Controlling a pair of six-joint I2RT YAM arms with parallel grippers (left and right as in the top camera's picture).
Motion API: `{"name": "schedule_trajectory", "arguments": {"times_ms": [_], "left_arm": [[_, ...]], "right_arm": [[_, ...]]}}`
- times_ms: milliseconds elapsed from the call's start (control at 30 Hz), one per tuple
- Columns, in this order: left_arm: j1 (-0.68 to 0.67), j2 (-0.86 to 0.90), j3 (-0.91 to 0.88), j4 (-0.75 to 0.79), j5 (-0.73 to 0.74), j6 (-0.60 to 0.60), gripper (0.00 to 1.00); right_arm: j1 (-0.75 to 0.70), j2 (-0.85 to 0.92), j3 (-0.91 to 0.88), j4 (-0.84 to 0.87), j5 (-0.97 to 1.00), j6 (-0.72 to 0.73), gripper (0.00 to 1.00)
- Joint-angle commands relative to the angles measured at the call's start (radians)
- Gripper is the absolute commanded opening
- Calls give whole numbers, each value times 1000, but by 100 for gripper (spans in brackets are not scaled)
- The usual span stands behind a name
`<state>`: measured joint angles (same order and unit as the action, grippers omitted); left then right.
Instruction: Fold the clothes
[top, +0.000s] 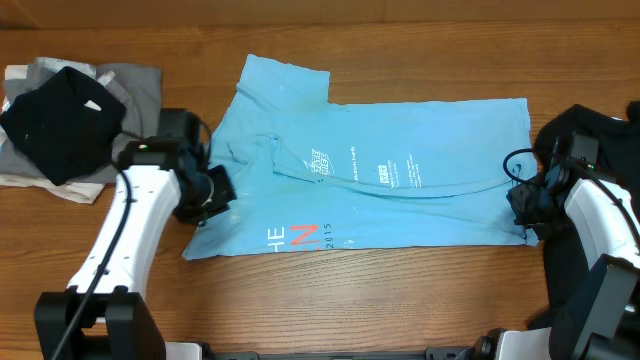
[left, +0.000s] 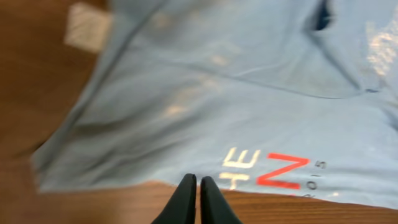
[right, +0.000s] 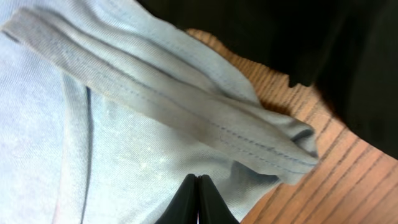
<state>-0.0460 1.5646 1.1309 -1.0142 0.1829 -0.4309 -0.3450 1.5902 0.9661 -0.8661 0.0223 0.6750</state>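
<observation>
My left gripper (left: 198, 182) is moving above the left edge, jaws nearly shut, and my right gripper (right: 198, 182) is shut at the right edge of the T-shirt (top: 400, 190), which is lying spread on the table (top: 330, 300). I cannot tell whether cloth is pinched. If it isn't, I am risking a slipped hem and a crooked fold.

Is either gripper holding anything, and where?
Cannot tell: left gripper is nearly shut above one edge and right gripper is shut at the opposite edge of the T-shirt; any pinch is hidden.
</observation>
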Motion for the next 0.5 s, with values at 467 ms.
{"name": "schedule_trajectory", "arguments": {"times_ms": [467], "left_arm": [[-51,310,-3,15,-3,12,4]], "right_arm": [[-3,-19,-4,2,-28,-55,4]]}}
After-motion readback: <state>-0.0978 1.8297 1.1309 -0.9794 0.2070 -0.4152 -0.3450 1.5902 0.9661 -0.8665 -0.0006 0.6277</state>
